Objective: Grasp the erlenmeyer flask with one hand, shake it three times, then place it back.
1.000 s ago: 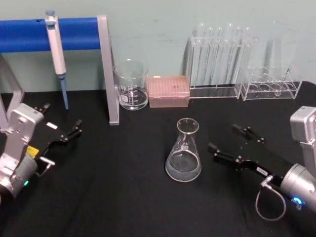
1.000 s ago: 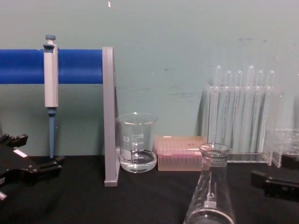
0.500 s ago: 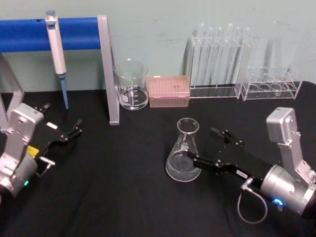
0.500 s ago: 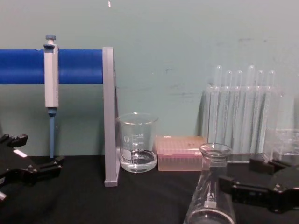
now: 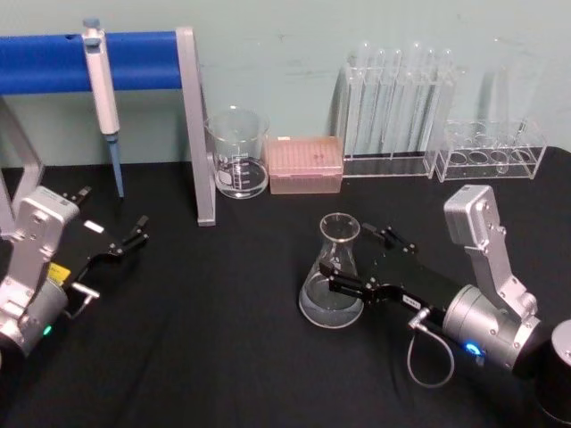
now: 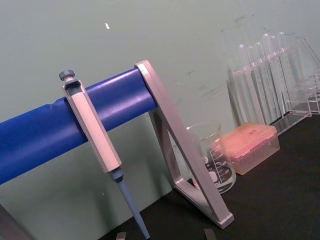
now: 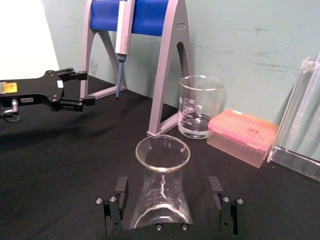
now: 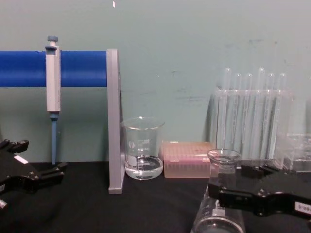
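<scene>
Around the erlenmeyer flask (image 5: 328, 301), right gripper (image 5: 349, 258) jaws spread wide, unclosed; left gripper (image 5: 114, 207) leftward, spread, empty.

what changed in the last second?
The right claw slid in from the right; its open jaws now straddle the flask, not closed on it. The flask stands where it was on the table. The left claw stayed parked at the left, open; beaker and pipette unmoved.
</scene>
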Robot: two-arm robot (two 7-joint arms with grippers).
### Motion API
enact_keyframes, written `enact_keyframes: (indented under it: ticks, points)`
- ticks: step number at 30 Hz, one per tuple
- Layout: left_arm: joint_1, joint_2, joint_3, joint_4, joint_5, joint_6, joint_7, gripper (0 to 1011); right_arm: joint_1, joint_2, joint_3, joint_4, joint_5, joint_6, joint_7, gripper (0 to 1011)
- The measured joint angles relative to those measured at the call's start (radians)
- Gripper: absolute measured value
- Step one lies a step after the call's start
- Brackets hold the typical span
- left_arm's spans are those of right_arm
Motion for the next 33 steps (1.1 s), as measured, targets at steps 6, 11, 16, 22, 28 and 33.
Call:
enact_keyframes:
  ticks: [6,11,16,22,28,33]
  points:
    - [0.0,0.0,0.0,0.0,0.0,0.0,0.0,1001,0.029,-0.024,-0.004,0.035,-0.023,-0.006,0.005,1003]
    - [0.0,0.0,0.0,0.0,0.0,0.0,0.0,1001,0.043,-0.035,-0.008,0.05,-0.033,-0.01,0.013,1003]
    - [0.0,0.0,0.0,0.0,0.0,0.0,0.0,1001,0.053,-0.044,-0.011,0.062,-0.039,-0.011,0.02,1003]
    - [0.0,0.0,0.0,0.0,0.0,0.0,0.0,1001,0.063,-0.055,-0.013,0.078,-0.047,-0.014,0.023,1002]
    - [0.0,0.0,0.0,0.0,0.0,0.0,0.0,1001,0.068,-0.062,-0.014,0.086,-0.052,-0.014,0.024,1003]
    - [0.0,0.0,0.0,0.0,0.0,0.0,0.0,1001,0.071,-0.069,-0.013,0.092,-0.057,-0.014,0.023,1003]
